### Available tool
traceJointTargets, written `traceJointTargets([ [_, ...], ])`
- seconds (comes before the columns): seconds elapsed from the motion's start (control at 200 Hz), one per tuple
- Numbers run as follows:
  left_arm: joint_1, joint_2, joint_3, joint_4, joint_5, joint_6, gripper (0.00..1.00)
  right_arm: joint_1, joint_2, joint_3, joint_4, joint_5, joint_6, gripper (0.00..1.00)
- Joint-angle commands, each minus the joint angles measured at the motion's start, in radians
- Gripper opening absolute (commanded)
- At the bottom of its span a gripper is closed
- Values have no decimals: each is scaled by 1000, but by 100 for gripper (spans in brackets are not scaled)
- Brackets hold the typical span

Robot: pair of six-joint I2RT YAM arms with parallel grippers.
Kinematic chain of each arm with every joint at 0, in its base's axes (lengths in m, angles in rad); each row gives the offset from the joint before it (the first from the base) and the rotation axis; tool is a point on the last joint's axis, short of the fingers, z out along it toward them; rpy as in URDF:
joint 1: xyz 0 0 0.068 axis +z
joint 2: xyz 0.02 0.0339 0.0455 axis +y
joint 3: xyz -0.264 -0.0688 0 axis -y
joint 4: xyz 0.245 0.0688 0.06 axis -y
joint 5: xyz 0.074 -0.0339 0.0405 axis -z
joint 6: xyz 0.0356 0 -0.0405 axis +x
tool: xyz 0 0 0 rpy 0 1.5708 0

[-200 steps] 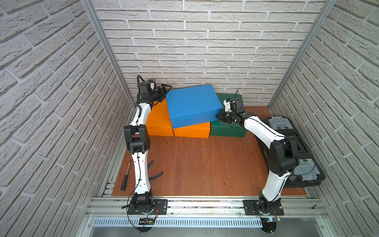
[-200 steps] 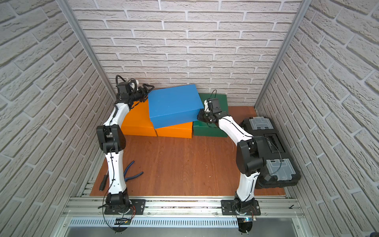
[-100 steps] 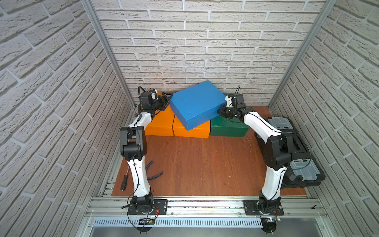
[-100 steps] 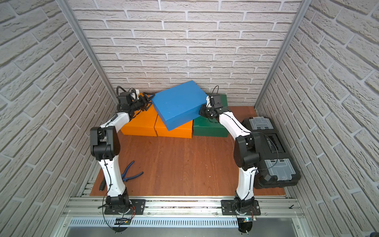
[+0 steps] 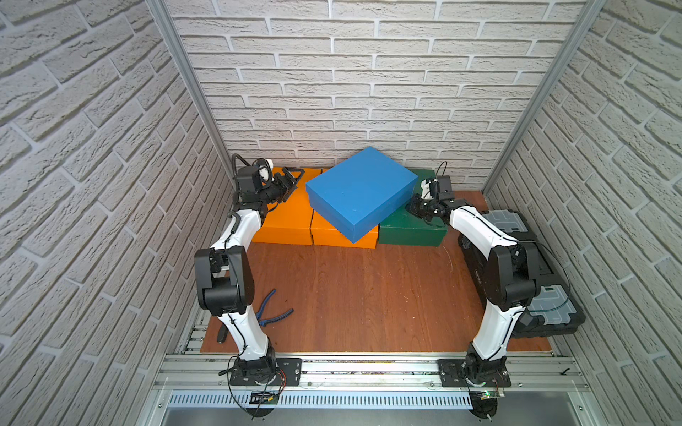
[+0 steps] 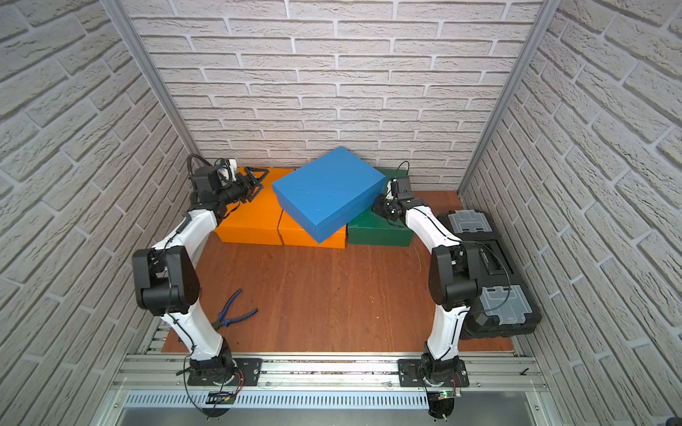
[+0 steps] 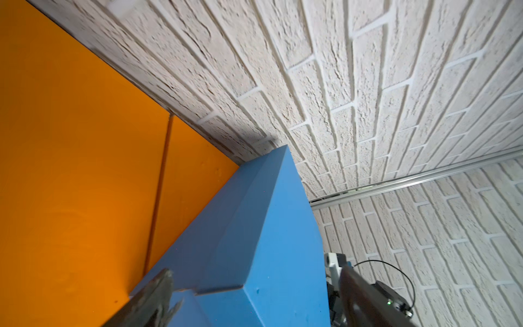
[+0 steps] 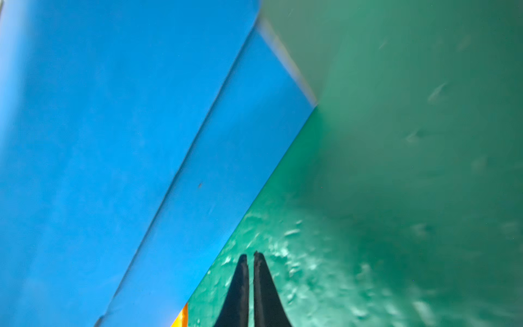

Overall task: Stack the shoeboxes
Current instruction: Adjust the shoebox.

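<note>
Blue shoebox (image 5: 361,188) lying askew on other shoeboxes, between two robot pincers.

The blue shoebox rests crooked across the inner orange shoebox (image 5: 332,234) and the green shoebox (image 5: 409,228), in a row against the brick wall (image 5: 369,92). The left pincer (image 5: 296,179) is released, fingers spread wide, above the outer orange shoebox (image 5: 284,217). In its wrist view a corner of the blue shoebox sits between the fingers (image 7: 154,297); whether they touch it cannot be told. The right pincer (image 8: 248,256) is clenched on nothing, tips low over the green shoebox, just beside the blue shoebox's side. To the right of the right pincer, alongside its arm, lies a black toolbox (image 5: 516,258). Well in front of the left pincer, blue-handled pliers (image 5: 275,313) lie on the wooden floor (image 5: 369,295).
</note>
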Motion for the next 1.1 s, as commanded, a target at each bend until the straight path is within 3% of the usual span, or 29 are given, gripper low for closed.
traceJointTargets([
  [0.0, 1, 55, 134, -84, -27, 91, 92, 5, -20, 54, -1, 45, -12, 9],
  [0.24, -49, 252, 392, -121, -35, 69, 93, 10, 79, 212, -42, 28, -43, 10],
  [0.41, -83, 371, 531, -129, 23, 10, 93, 47, 162, 322, -78, 19, -52, 10],
  [0.585, -94, 302, 415, -85, 26, 4, 93, 87, 242, 449, -135, -16, -63, 10],
  [0.85, -92, 42, 63, -38, -24, 53, 94, 139, 302, 535, -178, -45, -62, 11],
  [0.96, -94, 2, 13, -85, -57, 100, 95, 155, 307, 536, -192, -38, -69, 11],
  [1.095, -96, 21, -7, -60, -36, 51, 93, 157, 311, 518, -236, -2, -73, 11],
])
